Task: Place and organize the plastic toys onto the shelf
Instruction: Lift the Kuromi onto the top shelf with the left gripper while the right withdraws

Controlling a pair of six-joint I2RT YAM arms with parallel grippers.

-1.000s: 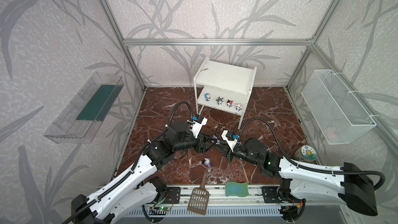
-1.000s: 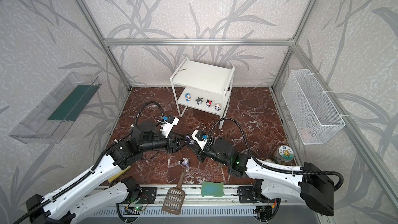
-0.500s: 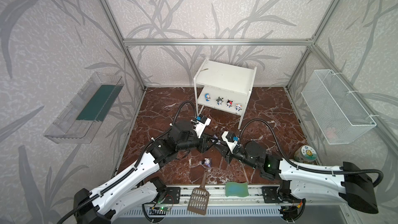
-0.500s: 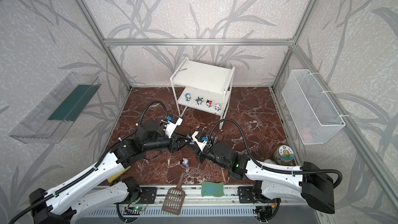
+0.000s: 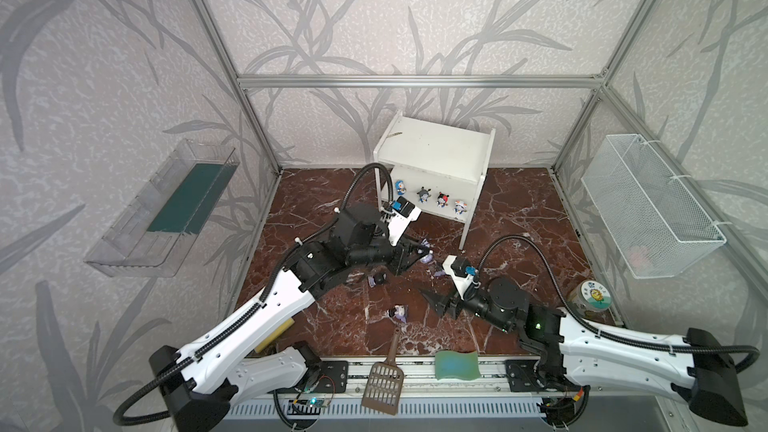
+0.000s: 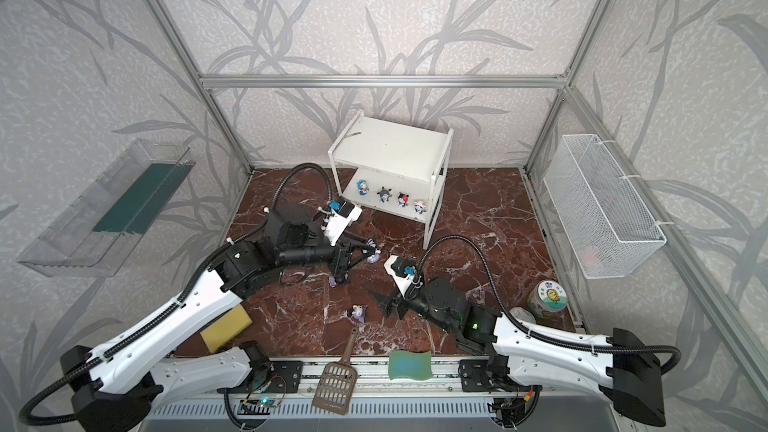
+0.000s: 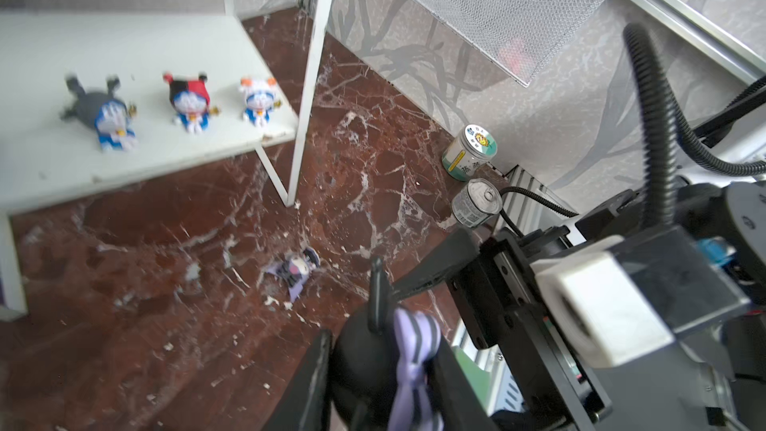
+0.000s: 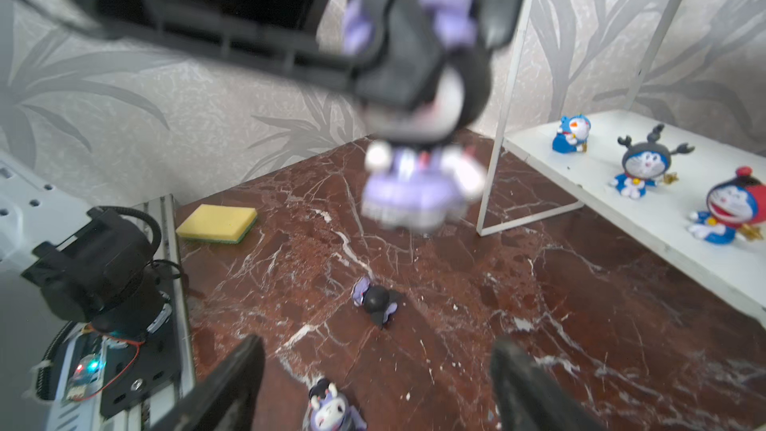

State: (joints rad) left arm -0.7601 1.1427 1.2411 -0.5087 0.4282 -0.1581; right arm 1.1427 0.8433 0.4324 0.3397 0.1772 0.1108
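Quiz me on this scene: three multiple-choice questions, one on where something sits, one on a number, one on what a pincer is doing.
1. Where do the blue-white toys stand?
A. on the top board of the shelf
B. on its lower board
C. on the floor

2. How many toys stand on that shelf?
A. two
B. six
C. four

3. What is the left pincer doing?
A. clamped on a purple toy
B. wide open and empty
C. gripping a blue-white toy

Answers:
1 B: both top views show them in a row under the top board.
2 C: a blue, a grey, a red-black and a white head can be counted.
3 A: the right wrist view shows the purple toy pinched in it, hanging in the air.
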